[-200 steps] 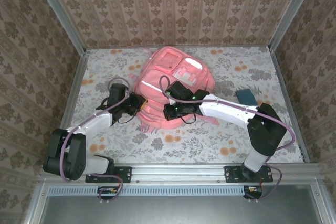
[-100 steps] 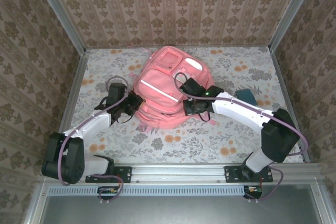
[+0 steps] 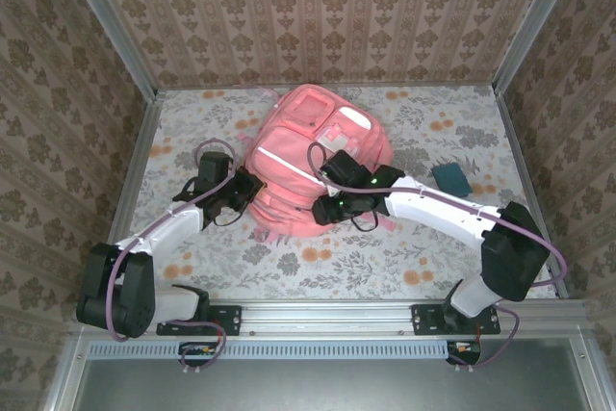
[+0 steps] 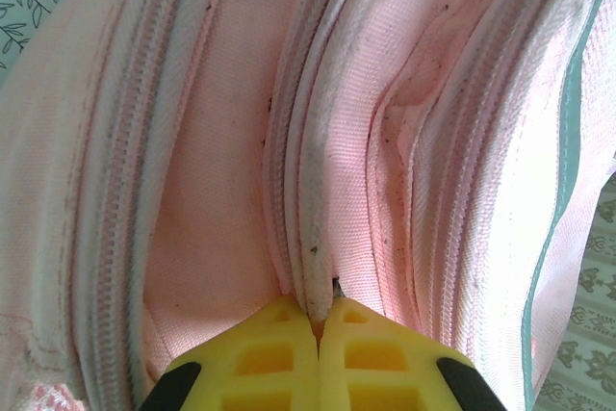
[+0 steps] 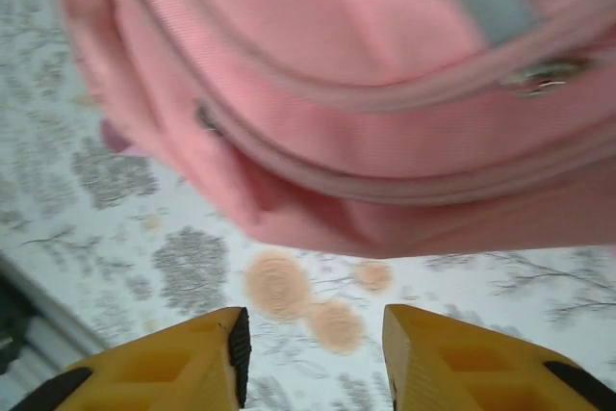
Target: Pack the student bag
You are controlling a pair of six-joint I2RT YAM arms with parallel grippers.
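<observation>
— Where was the student bag [image 3: 289,156]?
— Lying mid-counter [image 3: 423,271], between both arms.
— And the jaws?
— The left gripper [image 4: 315,313] pinched the bag's white seam ridge (jaws pressed together). The right gripper [image 5: 311,339] hung by its near edge, jaws spread, empty.

Table [image 3: 404,267]: floral cloth, grey and orange blooms. Damask-papered walls [image 3: 318,16] on its left, far and right sides. Metal posts [image 3: 109,21] at far corners. Aluminium rail [image 3: 327,312] along near edge.
</observation>
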